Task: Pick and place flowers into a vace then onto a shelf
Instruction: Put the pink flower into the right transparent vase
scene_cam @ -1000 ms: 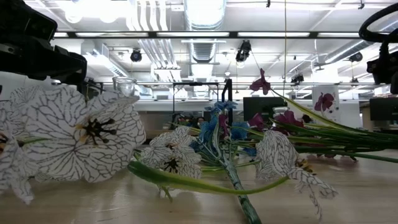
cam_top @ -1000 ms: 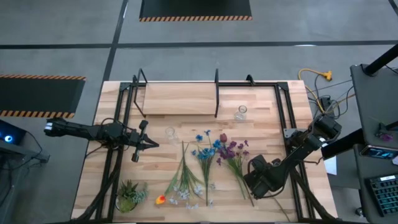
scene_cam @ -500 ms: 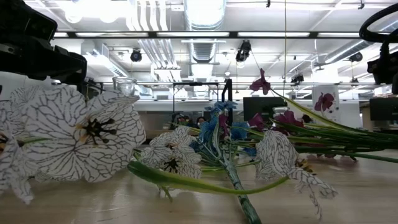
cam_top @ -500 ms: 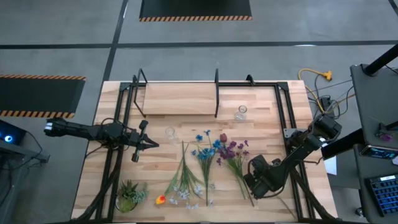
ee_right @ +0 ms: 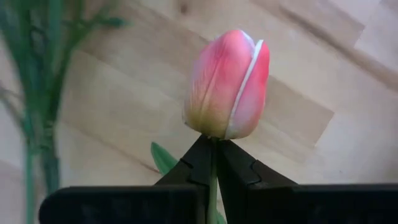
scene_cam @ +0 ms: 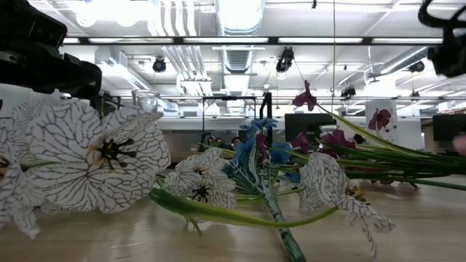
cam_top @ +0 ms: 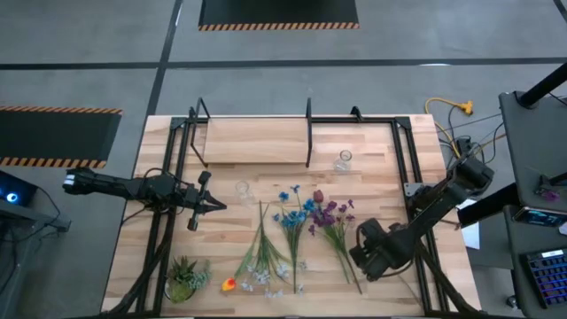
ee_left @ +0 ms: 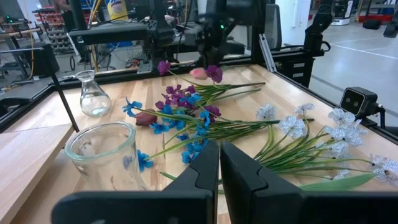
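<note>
The loose flowers lie flat in a spread across the middle of the table, blue, purple and white blooms among green stems. My right gripper hangs over their right side, shut on a pink tulip. My left gripper waits shut and empty left of the flowers, near a clear glass jar. A second small glass vase stands to the right of the shelf, a light plank with black uprights along the far edge. My right gripper pinches the pink tulip's green stem right under the bloom, between the two fingertips. The bloom stands out just past the fingertips, above the tabletop. The rest of the stem runs back between the fingers and is hidden.
A small spiky potted plant stands at the near left corner. Black frame rails run along both sides of the table. The white veined blooms lie close to the near edge. Bare wood shows right of the flowers.
My right gripper has risen a little, now shut on the pink tulip; the arm has drawn up, and the pink bloom now shows at the right edge of the low view. The other flowers have stayed put.
</note>
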`<control>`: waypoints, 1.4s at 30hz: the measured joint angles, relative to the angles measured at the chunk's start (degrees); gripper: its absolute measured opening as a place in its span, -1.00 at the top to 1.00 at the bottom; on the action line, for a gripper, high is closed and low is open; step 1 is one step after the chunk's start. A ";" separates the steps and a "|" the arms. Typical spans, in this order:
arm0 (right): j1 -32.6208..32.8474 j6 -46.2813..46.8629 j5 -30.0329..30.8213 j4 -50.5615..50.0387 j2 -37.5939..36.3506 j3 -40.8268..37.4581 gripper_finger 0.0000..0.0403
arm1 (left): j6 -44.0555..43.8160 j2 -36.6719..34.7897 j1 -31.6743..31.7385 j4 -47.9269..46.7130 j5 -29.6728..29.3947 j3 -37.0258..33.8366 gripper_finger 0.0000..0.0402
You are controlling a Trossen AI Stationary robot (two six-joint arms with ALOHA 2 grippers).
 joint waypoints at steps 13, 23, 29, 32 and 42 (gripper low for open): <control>0.00 -13.61 21.48 0.07 -14.82 0.04 0.96 | -0.01 0.00 0.00 0.00 0.00 0.04 1.00; -0.07 -31.59 44.34 0.65 -25.44 0.04 0.96 | 0.00 0.00 0.01 0.00 0.00 0.04 1.00; -0.39 -39.29 51.46 1.32 -30.22 0.04 0.96 | -0.01 0.01 0.02 0.00 0.00 0.04 1.00; -1.52 -44.86 51.74 3.15 -32.29 0.05 0.96 | -0.02 0.02 0.02 0.00 0.00 0.04 1.00; -8.94 -78.85 38.59 28.62 -36.25 0.06 0.96 | -0.02 0.01 0.02 0.02 0.00 0.04 1.00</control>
